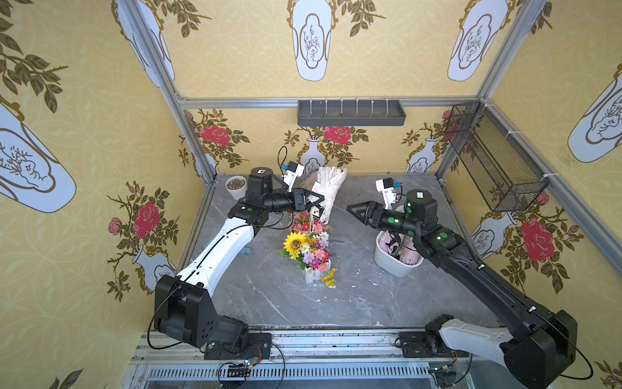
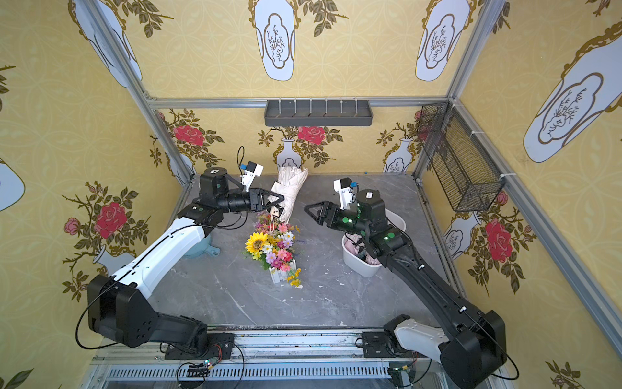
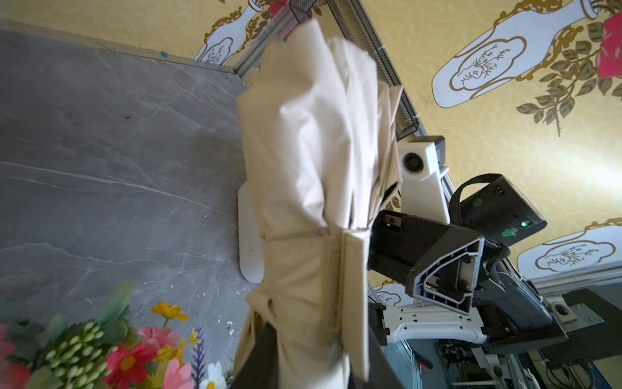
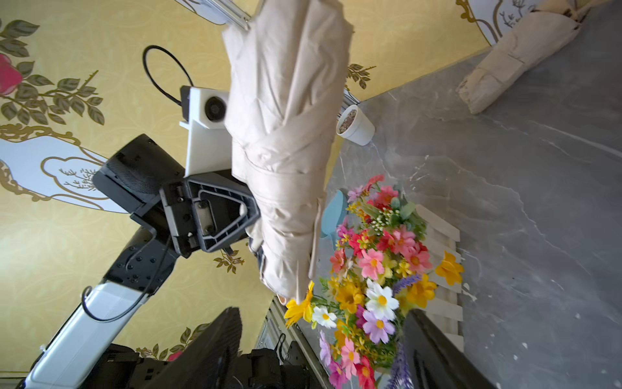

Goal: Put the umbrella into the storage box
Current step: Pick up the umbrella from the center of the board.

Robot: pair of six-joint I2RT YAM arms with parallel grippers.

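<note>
Step in hand: transport, with a likely handover setting up.

The left end effector (image 1: 316, 199) is clenched on the folded beige umbrella (image 1: 328, 188), gripping it low on the bundle, near the wrap strap. The umbrella is in the air above the back of the bench (image 1: 269, 303), roughly upright and tilted, with its lower end just over the fake flowers (image 1: 306, 249). It is not in the box yet.

The right end effector (image 1: 353, 208) is released, jaws spread wide with nothing between them. It points at the umbrella from the side, near it but apart.

The storage box (image 1: 397, 269) is on the right side of the bench, partly under the right arm. It already has pink fabric stuff inside, and it sits well apart from the umbrella.

The right wrist view shows a second beige umbrella (image 4: 515, 57) lying on the bench by the back wall, untouched.

Next move, a guess: either the right end effector closes in on the umbrella's free length above the left grip and takes it, or the left arm swings it across to the box. Either way it has to clear the flowers, and the right arm is covering part of the box opening, so that arm needs to shift. The umbrella is long, so it should be tipped lengthwise to drop in alongside the pink stuff. A small white pot (image 1: 236, 188) at the back left is not involved.
</note>
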